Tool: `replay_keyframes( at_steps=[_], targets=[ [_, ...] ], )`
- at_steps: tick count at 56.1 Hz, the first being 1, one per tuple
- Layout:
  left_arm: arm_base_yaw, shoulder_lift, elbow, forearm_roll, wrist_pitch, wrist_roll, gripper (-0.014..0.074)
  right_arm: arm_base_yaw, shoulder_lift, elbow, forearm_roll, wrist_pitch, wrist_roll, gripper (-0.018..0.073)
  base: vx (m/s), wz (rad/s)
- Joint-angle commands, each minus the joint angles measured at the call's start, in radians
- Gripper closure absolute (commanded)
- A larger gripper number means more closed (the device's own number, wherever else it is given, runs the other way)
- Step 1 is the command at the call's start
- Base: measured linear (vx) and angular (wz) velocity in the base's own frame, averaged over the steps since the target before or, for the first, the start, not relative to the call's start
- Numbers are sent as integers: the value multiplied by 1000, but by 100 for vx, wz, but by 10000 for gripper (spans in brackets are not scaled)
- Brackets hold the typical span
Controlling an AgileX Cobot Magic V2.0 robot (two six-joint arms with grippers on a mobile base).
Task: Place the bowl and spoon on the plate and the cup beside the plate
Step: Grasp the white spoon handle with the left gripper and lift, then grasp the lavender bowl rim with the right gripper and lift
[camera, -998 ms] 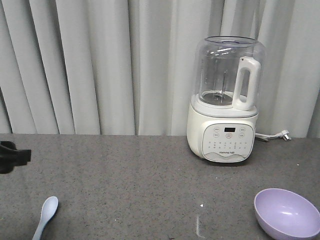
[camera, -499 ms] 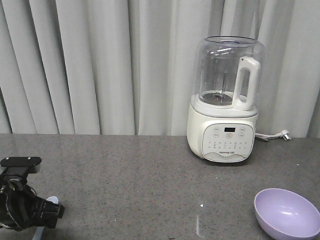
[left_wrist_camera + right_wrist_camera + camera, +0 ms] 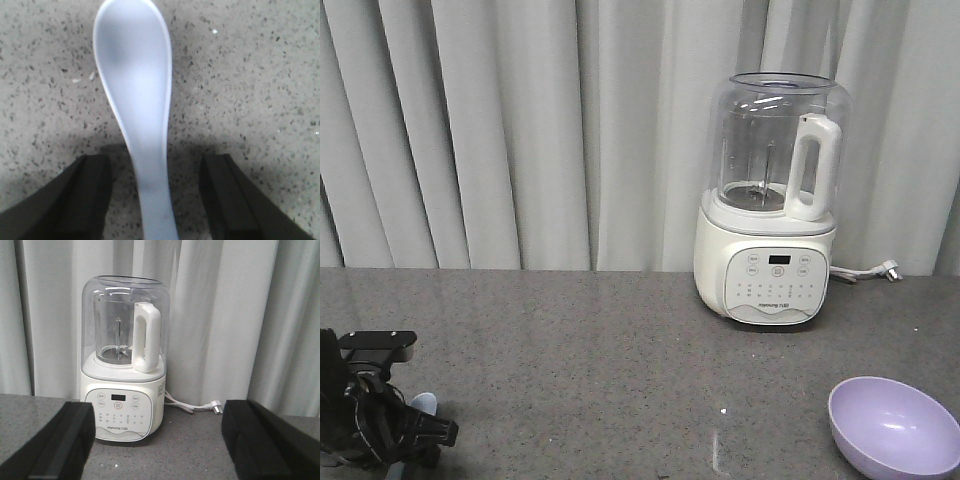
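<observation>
While the left pincer [image 3: 154, 172] stands spread astride the handle of the spoon [image 3: 135, 100], which lies flat on the counter [image 3: 600, 340], the bowl [image 3: 893, 425] sits at the front view's lower right and the right pincer [image 3: 157, 415] gapes wide.

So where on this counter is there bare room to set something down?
The middle of the counter is bare, bordered by the spoon and left pincer, the blender behind and the bowl at right. Crowded: left front corner, where the open pincer straddles the spoon.
</observation>
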Motion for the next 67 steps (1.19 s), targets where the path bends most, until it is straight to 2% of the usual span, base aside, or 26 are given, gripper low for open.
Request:
replay_keyframes(
  at_steps=[1, 7, 18, 20, 31, 44, 50, 55, 63, 67],
  targets=[
    [-6, -19, -20, -13, -22, -14, 143, -3, -1, -35, -13, -82, -10, -8, 0, 0],
    [-6, -17, -20, -7, -21, -14, 253, -3, -1, -35, -13, -82, -10, -8, 0, 0],
    [-6, -16, -20, 40, -10, -11, 577, -3, -1, -35, -14, -82, -10, -8, 0, 0],
    [-6, -16, -20, 38, -9, -8, 606, -3, -1, -35, -14, -82, -10, -8, 0, 0],
    [-6, -55, -26, 35, -21, -8, 604, -3, -1, -35, -14, -82, -9, -8, 0, 0],
    [-6, -226, -128, -4, 2, 6, 603, -3, -1, -35, -12, -67, -3, -8, 0, 0],
    [-6, -309, -170, -54, 18, 49, 603, -3, -1, -38, -13, 17, 45, -6, 0, 0],
    [-6, -377, -178, -125, 22, 106, 603, -14, 26, -41, -26, 115, 104, 6, 0, 0],
    [-6, -458, -178, -210, 27, 177, 603, -96, 132, -41, -39, 278, 243, 42, 0, 0],
    [-6, -486, -178, -238, 30, 189, 603, -144, 201, -41, -38, 331, 254, 60, 0, 0]
  ],
)
